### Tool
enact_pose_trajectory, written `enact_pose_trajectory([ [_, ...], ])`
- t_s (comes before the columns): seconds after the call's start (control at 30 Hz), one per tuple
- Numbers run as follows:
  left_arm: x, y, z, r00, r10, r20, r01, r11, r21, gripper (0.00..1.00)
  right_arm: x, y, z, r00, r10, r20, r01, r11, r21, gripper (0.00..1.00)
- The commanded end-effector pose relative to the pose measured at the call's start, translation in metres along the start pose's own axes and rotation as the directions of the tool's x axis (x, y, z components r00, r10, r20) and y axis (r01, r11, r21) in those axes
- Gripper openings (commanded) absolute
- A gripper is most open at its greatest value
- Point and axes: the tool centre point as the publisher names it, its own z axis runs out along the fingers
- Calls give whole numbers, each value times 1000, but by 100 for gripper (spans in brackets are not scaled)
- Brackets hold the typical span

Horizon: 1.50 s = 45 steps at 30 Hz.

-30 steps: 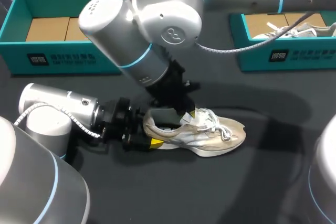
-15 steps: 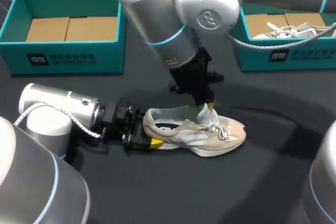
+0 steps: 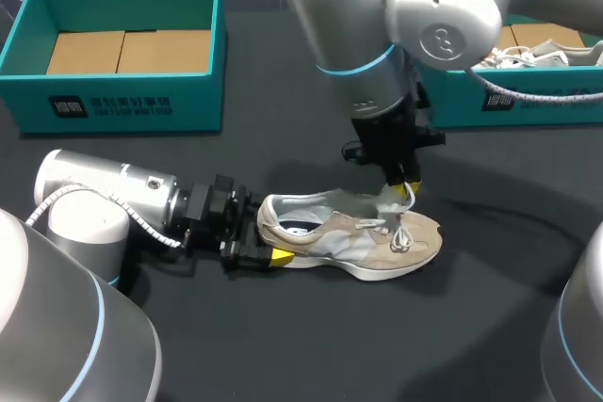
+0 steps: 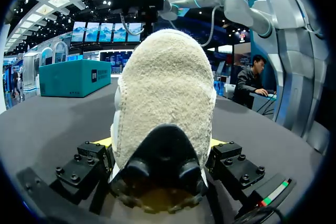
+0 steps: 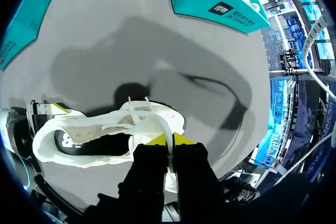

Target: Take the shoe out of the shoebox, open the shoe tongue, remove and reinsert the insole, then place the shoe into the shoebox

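A beige and white shoe (image 3: 363,249) lies on its sole on the dark table, toe to the right. My left gripper (image 3: 271,251) holds its heel from the left. In the left wrist view the fuzzy heel (image 4: 165,93) fills the space between both fingers. My right gripper (image 3: 405,191) hangs over the laces, shut on the white tongue (image 3: 388,200), which is drawn up and toward the toe. In the right wrist view the gripper (image 5: 169,141) pinches the tongue (image 5: 152,124) above the open shoe (image 5: 89,129), whose dark insole shows inside.
A teal shoebox (image 3: 122,105) lined with cardboard stands at the back left. Another teal box (image 3: 528,103) at the back right holds a second shoe (image 3: 532,56). Bare dark tabletop lies in front of the shoe.
My right arm has swung right, from over the shoe's collar to over the laces, drawing the tongue toward the toe. The left gripper and the shoe's heel have stayed put.
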Motion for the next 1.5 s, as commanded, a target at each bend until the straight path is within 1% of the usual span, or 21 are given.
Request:
enact_pose_trajectory([
  [0.03, 1, 3, 2, 1000, 1, 0, -1, 1000, 0, 0, -6, 3, 11, 996, -20, -81, 19, 1000, -12, 11],
  [0.13, 1, 3, 2, 1000, 1, 0, -1, 1000, 0, 0, -5, 5, 16, 997, -35, -76, 33, 999, -20, 26],
  [0.37, 1, 3, 2, 1000, 1, 0, -1, 1000, 0, 0, -5, 6, 27, 997, -40, -59, 39, 999, -12, 38],
  [0.67, 1, 3, 2, 1000, 1, 0, -1, 1000, 0, 0, -6, 1, 38, 999, -20, -40, 20, 1000, -4, 42],
  [0.87, 1, 3, 2, 1000, 1, 0, -1, 1000, 0, 0, -9, -3, 48, 999, 8, -50, -8, 1000, 12, 44],
  [1.0, 1, 3, 2, 1000, 1, 0, -1, 1000, 0, 0, -15, -4, 49, 998, 28, -49, -27, 1000, 14, 44],
  [1.17, 1, 3, 2, 1000, 1, 0, -1, 1000, 0, 0, -28, -3, 32, 999, 46, -25, -45, 999, 14, 45],
  [1.23, 1, 3, 2, 1000, 1, 0, -1, 1000, 0, 0, -35, -2, 18, 999, 47, -9, -47, 999, -1, 45],
  [1.33, 1, 3, 2, 1000, 1, 0, -1, 1000, 0, 0, -39, 0, -5, 1000, 28, 12, -28, 999, -28, 46],
  [1.4, 1, 3, 2, 1000, 1, 0, -1, 1000, 0, 0, -39, 1, -21, 1000, 5, 14, -5, 998, -65, 47],
  [1.47, 1, 3, 2, 1000, 1, 0, -1, 1000, 0, 0, -38, 3, -36, 1000, -15, 17, 16, 997, -80, 46],
  [1.5, 1, 3, 2, 1000, 1, 0, -1, 1000, 0, 0, -36, 3, -44, 999, -36, 19, 38, 994, -106, 46],
])
